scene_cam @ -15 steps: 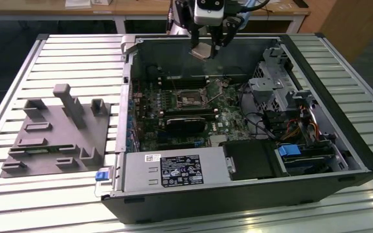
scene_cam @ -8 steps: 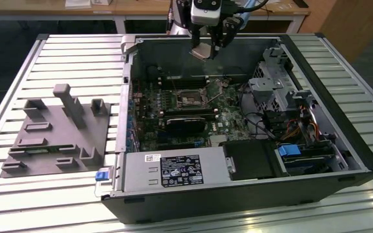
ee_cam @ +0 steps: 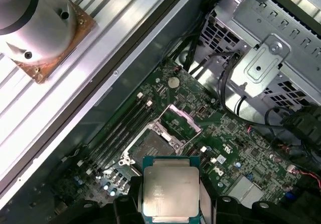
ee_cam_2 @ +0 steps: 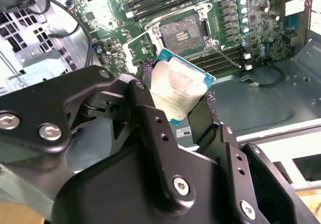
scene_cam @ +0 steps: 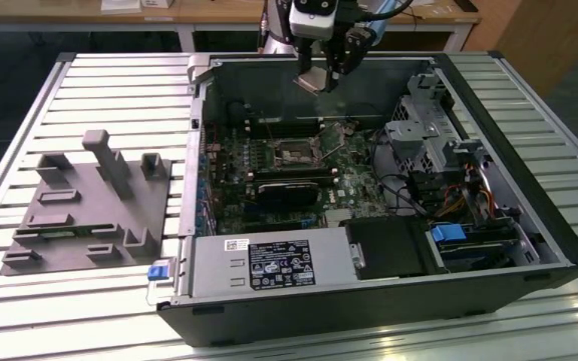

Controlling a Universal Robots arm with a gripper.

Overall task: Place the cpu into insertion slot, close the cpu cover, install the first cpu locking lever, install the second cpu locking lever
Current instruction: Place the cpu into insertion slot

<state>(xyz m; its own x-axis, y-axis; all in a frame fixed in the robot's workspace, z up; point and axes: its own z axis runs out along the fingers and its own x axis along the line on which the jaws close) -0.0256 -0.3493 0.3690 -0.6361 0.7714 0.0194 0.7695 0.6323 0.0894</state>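
Gripper (scene_cam: 321, 77) clamps the cpu (scene_cam: 313, 80) by its edges (silver top tilted) at the upper middle of the exterior view, over the open computer case (scene_cam: 530, 226). The insertion slot (scene_cam: 294, 154) lies bare at frame centre, with the cpu cover (ee_cam: 183, 119) swung open beside it.

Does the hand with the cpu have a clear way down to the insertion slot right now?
Probably yes. The hand, shut on the cpu, hangs over the open case. The insertion slot lies bare, its cpu cover appears swung open to one side, and nothing visible lies across it.
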